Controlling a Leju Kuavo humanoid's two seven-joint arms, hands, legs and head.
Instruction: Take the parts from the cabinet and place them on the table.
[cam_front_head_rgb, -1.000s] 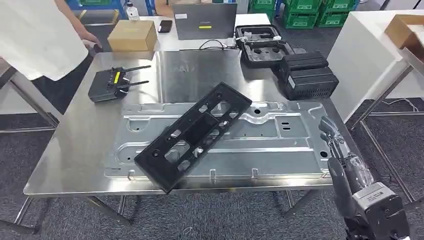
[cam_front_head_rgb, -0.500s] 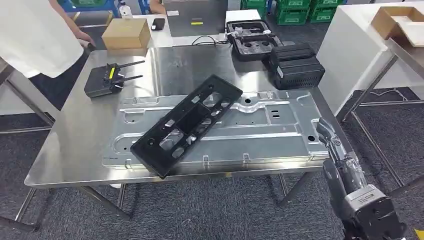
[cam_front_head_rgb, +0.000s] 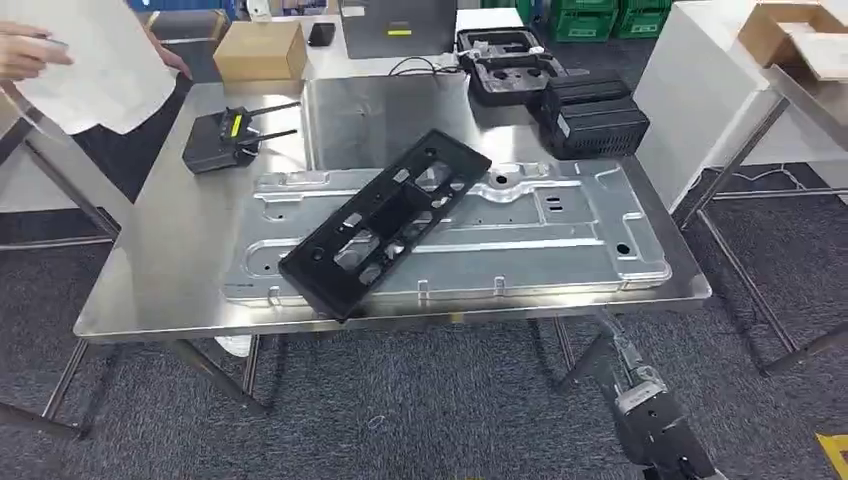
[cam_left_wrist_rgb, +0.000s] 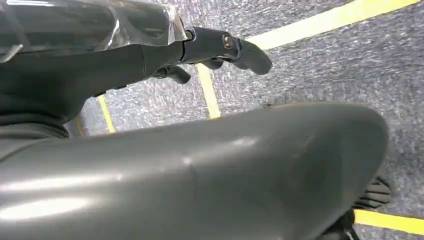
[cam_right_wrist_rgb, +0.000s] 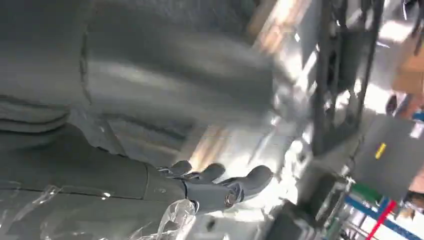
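Note:
A long black plastic frame (cam_front_head_rgb: 385, 225) lies slantwise on a large silver sheet-metal panel (cam_front_head_rgb: 560, 240), which lies flat on the steel table (cam_front_head_rgb: 170, 260). My right hand (cam_front_head_rgb: 622, 357) hangs below the table's front right corner, apart from the panel, with its fingers stretched out and nothing in them. The right wrist view shows the same hand (cam_right_wrist_rgb: 215, 182) empty beside the shiny table edge. In the left wrist view my left hand (cam_left_wrist_rgb: 215, 47) hangs over grey carpet with yellow lines, its fingers loose and holding nothing.
At the table's back stand a black remote with antennas (cam_front_head_rgb: 225, 140), a cardboard box (cam_front_head_rgb: 260, 50), black cases (cam_front_head_rgb: 590, 120) and an open foam-lined case (cam_front_head_rgb: 505, 65). A person in white (cam_front_head_rgb: 90, 60) stands at the back left. A white bench (cam_front_head_rgb: 720, 70) is on the right.
The camera has pulled back, so the table sits farther away. My right hand has left the panel's right edge and dropped below the table.

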